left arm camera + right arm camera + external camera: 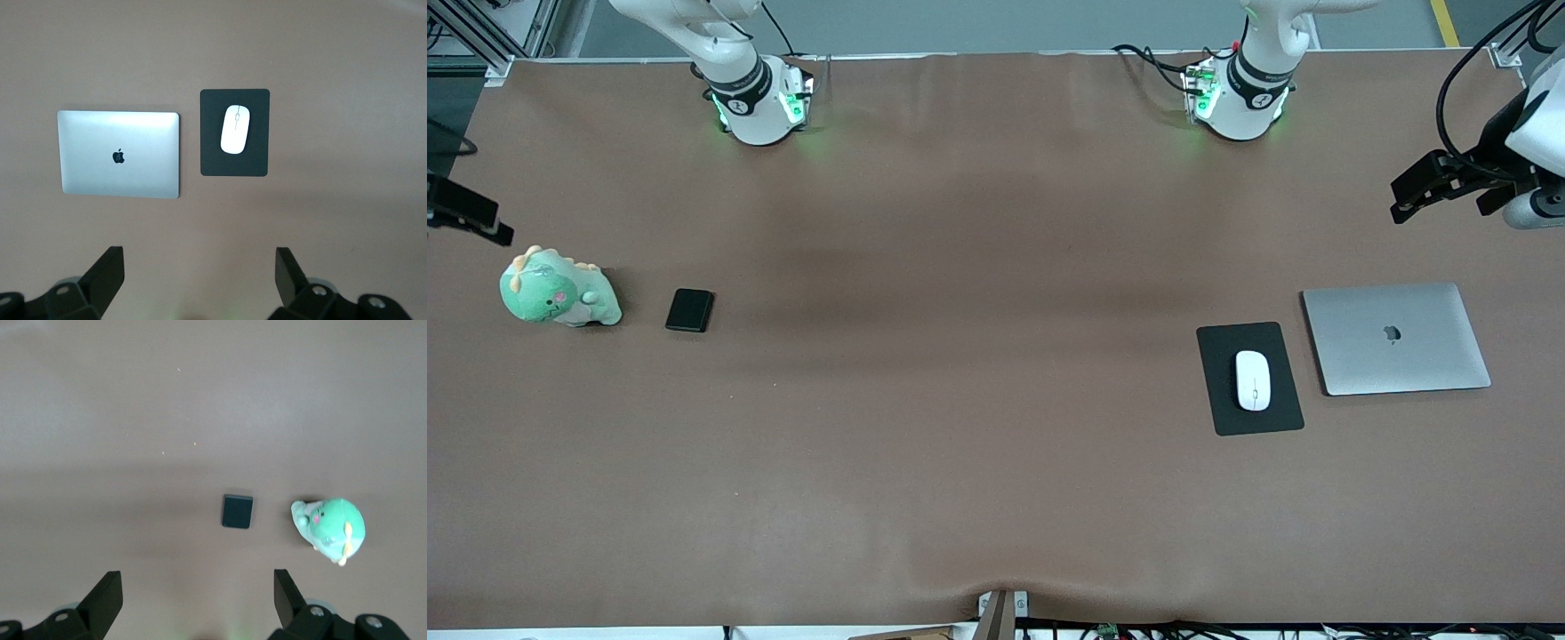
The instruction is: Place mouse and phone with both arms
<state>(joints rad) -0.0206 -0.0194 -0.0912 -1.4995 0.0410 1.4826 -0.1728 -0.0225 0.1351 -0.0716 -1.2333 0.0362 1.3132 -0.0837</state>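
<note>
The white mouse lies on a black mat beside a closed silver laptop, toward the left arm's end of the table. It also shows in the left wrist view. The black phone lies flat on the brown table beside a green plush dinosaur, toward the right arm's end. It also shows in the right wrist view. My left gripper is open and empty, high over bare table at its end. My right gripper is open and empty, high over bare table at its end.
The brown table cover fills most of the view. Both arm bases stand along the table edge farthest from the front camera. A small bracket sits at the edge nearest the camera.
</note>
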